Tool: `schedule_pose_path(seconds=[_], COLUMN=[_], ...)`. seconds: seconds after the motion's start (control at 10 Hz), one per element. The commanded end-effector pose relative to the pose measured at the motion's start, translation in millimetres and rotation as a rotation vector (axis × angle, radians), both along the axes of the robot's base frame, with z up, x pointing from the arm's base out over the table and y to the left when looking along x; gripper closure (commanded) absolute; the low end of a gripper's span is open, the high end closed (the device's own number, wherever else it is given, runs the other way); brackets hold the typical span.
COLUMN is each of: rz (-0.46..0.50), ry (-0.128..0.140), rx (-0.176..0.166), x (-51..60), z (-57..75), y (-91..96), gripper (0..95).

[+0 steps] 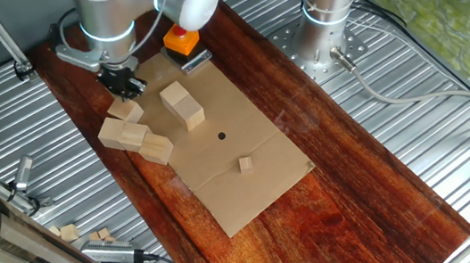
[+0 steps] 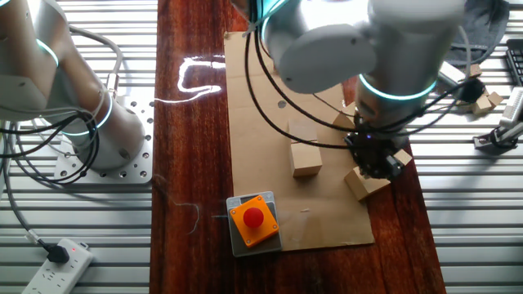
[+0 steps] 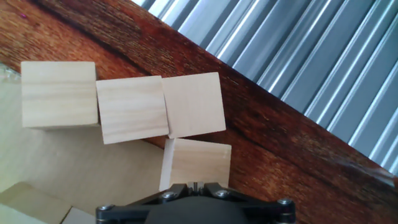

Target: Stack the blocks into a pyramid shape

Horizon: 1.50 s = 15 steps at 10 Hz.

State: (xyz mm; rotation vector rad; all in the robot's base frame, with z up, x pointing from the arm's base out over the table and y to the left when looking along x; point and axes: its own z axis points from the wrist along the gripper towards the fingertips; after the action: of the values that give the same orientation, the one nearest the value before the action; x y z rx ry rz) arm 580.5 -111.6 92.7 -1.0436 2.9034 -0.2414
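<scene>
Right now your gripper [image 1: 124,84] hangs low over the near-left group of blocks, at the edge of the cardboard sheet [image 1: 250,183] on the wooden table [image 1: 350,189]. The fingers are closed, with nothing between them: in the hand view they meet at the bottom edge.

In the hand view, one pale block [image 3: 198,164] sits directly ahead of the fingers, almost touching the gripper body. Just beyond it you see a row of three blocks, touching side to side: left one [image 3: 58,94], middle one [image 3: 131,109], right one [image 3: 193,104]. The near block butts against the row's underside, under the right one. Corners of more blocks [image 3: 25,199] peek in at the bottom left, beside the gripper.

From one fixed view, the group [image 1: 132,133] lies just below the gripper, and two more blocks [image 1: 181,104] stand together on the cardboard, apart from the fingers to their right. A tiny wooden cube [image 1: 245,163] sits well apart on the cardboard. An orange block with a red button [image 2: 252,219] rests near the cardboard's edge. Spare small wood bits [image 1: 70,233] lie on the metal grating off the table.
</scene>
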Motion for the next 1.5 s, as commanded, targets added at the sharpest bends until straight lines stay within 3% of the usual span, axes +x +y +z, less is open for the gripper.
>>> schedule_pose_path(seconds=[0.1, 0.2, 0.3, 0.5, 0.7, 0.9, 1.5], rz=[0.038, 0.06, 0.069, 0.061, -0.02, -0.026, -0.041], ry=[0.016, 0.02, 0.024, 0.042, 0.089, 0.11, 0.114], rx=[0.004, 0.025, 0.032, 0.056, 0.116, 0.117, 0.113], x=[15.5, 24.7, 30.7, 36.7, 38.5, 39.3, 32.5], z=[4.6, 4.7, 3.1, -1.8, -4.4, -5.9, -19.6], y=[-3.0, -5.5, -6.9, -9.5, -11.1, -10.4, -9.4], gripper=[19.0, 19.0, 0.0, 0.0, 0.0, 0.0, 0.0])
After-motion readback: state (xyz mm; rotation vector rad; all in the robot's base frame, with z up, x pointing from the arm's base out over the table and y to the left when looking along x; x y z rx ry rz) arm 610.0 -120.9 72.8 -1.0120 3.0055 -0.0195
